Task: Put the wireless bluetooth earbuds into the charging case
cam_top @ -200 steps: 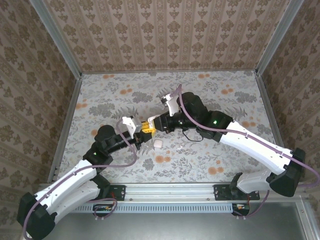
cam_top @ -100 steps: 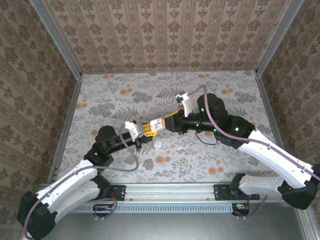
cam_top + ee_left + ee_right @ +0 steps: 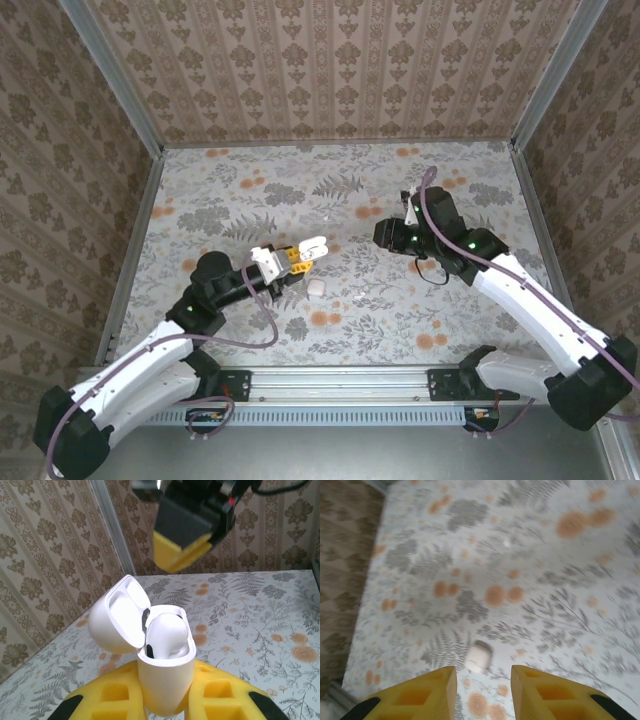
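Observation:
The white charging case (image 3: 165, 680) stands upright between the yellow fingers (image 3: 100, 702) of my left gripper (image 3: 298, 256), which is shut on its lower half. Its hinged lid (image 3: 117, 617) hangs open to the left. One white earbud (image 3: 167, 632) sits in the case's open top. In the top view the case (image 3: 314, 246) is held above the table's middle. My right gripper (image 3: 383, 235) is off to the right of the case, apart from it. In its wrist view the right gripper (image 3: 484, 690) is open with nothing between its fingers.
A small squarish white piece (image 3: 316, 288) lies on the floral table just below the held case, and shows blurred beyond the right fingers (image 3: 479, 658). Metal rails and patterned walls (image 3: 130, 250) fence the table on three sides.
My right gripper has drawn back from the case to the right and its jaws have parted. My left gripper has kept the case almost still.

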Available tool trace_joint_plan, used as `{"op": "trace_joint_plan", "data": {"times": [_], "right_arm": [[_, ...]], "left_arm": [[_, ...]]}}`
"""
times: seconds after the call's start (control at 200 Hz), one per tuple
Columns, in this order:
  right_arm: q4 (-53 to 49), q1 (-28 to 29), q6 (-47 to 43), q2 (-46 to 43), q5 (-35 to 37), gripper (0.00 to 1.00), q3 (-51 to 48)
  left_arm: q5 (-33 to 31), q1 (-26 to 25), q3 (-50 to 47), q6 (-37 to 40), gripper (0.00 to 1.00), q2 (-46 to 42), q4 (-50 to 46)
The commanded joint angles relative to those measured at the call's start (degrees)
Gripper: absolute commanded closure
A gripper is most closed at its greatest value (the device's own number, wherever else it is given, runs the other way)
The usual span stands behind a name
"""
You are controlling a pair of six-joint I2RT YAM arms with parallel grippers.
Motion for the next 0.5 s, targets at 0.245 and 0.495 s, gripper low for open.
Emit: {"op": "trace_joint_plan", "data": {"times": [0.245,0.495], "right_arm": [[1.48,1.33,8.08,19.56,-4.20,0.66,-0.70],[0.90,5.57,9.19,27.24,-2.58,0.65,0.79]], "left_arm": [[-3.89,-0.20,0.21,0.96,1.00,-4.28,-4.75],[-4.76,-0.15,-1.22,0.61,1.00,-6.93,-6.08]]}}
